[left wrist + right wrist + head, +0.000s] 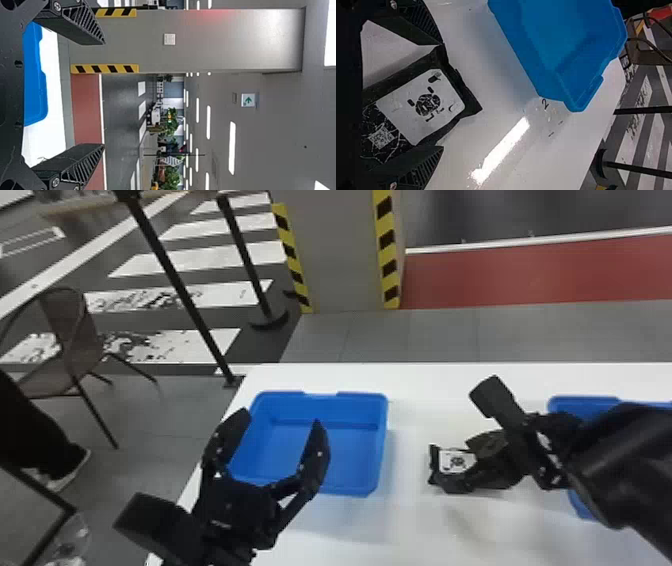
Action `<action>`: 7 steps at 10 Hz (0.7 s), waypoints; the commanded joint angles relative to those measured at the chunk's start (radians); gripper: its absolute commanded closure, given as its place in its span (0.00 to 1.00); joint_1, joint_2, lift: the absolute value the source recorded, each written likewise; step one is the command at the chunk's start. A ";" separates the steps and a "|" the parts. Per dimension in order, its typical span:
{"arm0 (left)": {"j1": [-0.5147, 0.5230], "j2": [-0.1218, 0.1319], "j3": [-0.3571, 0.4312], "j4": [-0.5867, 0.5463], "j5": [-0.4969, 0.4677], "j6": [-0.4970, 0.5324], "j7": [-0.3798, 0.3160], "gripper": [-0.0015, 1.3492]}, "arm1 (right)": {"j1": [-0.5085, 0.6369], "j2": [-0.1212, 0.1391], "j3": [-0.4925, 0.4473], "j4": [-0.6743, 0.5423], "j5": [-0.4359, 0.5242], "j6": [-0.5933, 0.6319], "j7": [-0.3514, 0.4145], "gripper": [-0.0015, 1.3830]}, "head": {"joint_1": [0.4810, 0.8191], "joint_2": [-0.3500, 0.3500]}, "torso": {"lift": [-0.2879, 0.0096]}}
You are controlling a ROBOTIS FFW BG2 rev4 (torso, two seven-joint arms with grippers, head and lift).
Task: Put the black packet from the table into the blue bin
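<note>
Black packet [446, 468] first: in the head view I see it lying on the white table [410, 390], between 2 blue bins, at the fingertips of my right gripper [462, 464]. The left bin [350, 450] lies open before me; the right bin [582, 406] is partly covered by my right arm [620, 460]. My left gripper [281, 417] hangs in front of the left bin, its 2 fingers well spread. Past the table stand a striped pillar [340, 250] and, off to the left, a chair [75, 345].

My left wrist view gives me the same 2 spread fingers of my left gripper [105, 95] and part of a blue bin; which of the 2, I can't tell. It adds what the head view lacks: a green sign [248, 99] and plants [171, 118].

My right wrist view shows the packet closest, with a dark drawing [428, 105] on its pale label and a small square pattern [381, 137] beside that. The 2 fingers of my right gripper [442, 95] are wide apart, with the packet between them; I can't tell whether either touches it.
</note>
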 commanded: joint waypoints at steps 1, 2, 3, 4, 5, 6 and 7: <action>-0.002 0.000 0.001 0.002 0.000 0.000 0.000 0.08 | -0.009 -0.002 0.031 0.000 0.023 0.030 -0.007 0.06 | 0.63 0.92 | 0.60; 0.000 0.000 0.003 0.002 0.002 -0.005 0.000 0.08 | -0.009 -0.002 0.041 -0.002 0.035 0.043 -0.010 0.15 | 0.63 0.91 | 0.60; 0.003 0.000 0.005 0.002 0.006 -0.005 0.002 0.08 | -0.007 -0.002 0.041 -0.012 0.039 0.060 -0.024 0.53 | 0.63 0.91 | 0.60; 0.003 0.000 0.005 0.002 0.006 -0.009 0.000 0.08 | -0.002 -0.002 0.041 -0.017 0.039 0.075 -0.033 0.67 | 0.63 0.91 | 0.60; 0.003 0.000 0.005 0.005 0.006 -0.012 0.000 0.08 | 0.003 -0.002 0.041 -0.022 0.041 0.080 -0.034 0.74 | 0.63 0.90 | 0.60; 0.010 0.000 0.009 0.005 0.010 -0.017 0.002 0.08 | 0.011 -0.002 0.039 -0.042 0.039 0.080 -0.037 0.85 | 0.63 0.90 | 0.60; 0.015 0.002 0.013 0.005 0.012 -0.019 0.002 0.08 | 0.018 -0.004 0.033 -0.074 0.037 0.080 -0.039 0.85 | 0.63 0.91 | 0.60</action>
